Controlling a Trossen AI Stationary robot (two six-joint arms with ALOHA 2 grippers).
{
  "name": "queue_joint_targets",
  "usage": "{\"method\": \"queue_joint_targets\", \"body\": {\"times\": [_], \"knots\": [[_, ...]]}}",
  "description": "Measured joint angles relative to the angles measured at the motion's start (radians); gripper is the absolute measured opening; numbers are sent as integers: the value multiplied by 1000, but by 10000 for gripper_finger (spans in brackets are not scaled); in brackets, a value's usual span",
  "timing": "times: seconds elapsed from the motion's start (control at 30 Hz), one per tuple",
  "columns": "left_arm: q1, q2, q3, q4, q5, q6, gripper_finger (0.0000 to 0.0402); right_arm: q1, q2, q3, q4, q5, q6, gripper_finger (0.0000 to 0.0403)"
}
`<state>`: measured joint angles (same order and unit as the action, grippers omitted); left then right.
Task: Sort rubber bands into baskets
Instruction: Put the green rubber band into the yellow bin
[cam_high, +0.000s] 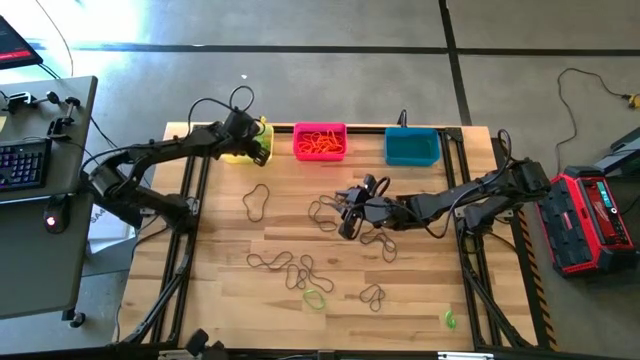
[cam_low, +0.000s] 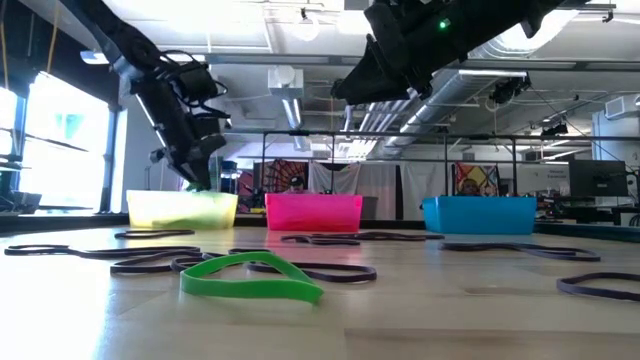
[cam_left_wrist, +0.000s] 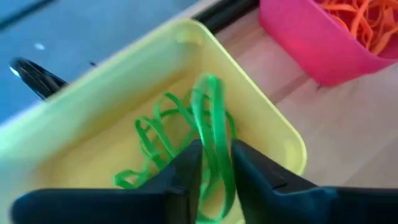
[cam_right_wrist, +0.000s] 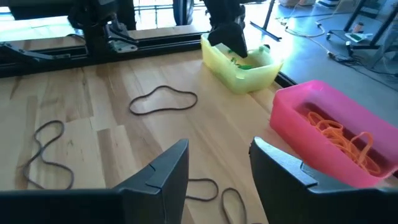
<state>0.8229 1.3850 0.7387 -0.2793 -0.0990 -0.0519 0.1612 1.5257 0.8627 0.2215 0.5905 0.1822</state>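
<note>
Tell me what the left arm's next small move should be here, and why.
Probably open the fingers wider so the band drops. The left gripper hangs over the yellow basket with a green rubber band hanging between its slightly parted fingers, above other green bands already inside. The right gripper is open above dark bands mid-table.

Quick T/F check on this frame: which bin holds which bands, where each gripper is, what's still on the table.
1. The left gripper is over the yellow plastic bin, a green rubber band between its fingers. True.
2. The pink-magenta plastic bin holds green bands. False: it holds orange rubber bands.
3. The right gripper is open above the wooden table, holding nothing. True.
4. The right gripper is over the teal-blue plastic bin. False: it is mid-table.
5. Dark rubber bands remain on the table. True.
</note>
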Motion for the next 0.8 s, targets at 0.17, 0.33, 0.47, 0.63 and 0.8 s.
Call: {"method": "queue_joint_targets", "body": {"times": [0.17, 0.33, 0.47, 0.63, 0.8], "knots": [[-8, -29, 0, 14, -39, 12, 136, 0, 0, 0, -2, 8, 0, 160], [-13, -33, -1, 6, -29, 23, 172, 0, 0, 0, -10, -25, 12, 160], [-62, -60, -38, 57, -15, 6, 172, 0, 1, 0, -53, -117, 44, 160], [-165, -154, -135, 205, -15, -26, 156, 20, 10, 0, -115, -140, 118, 150], [-290, -279, -229, 320, -15, -44, 148, 63, 27, 0, -103, -147, 125, 144]]}}
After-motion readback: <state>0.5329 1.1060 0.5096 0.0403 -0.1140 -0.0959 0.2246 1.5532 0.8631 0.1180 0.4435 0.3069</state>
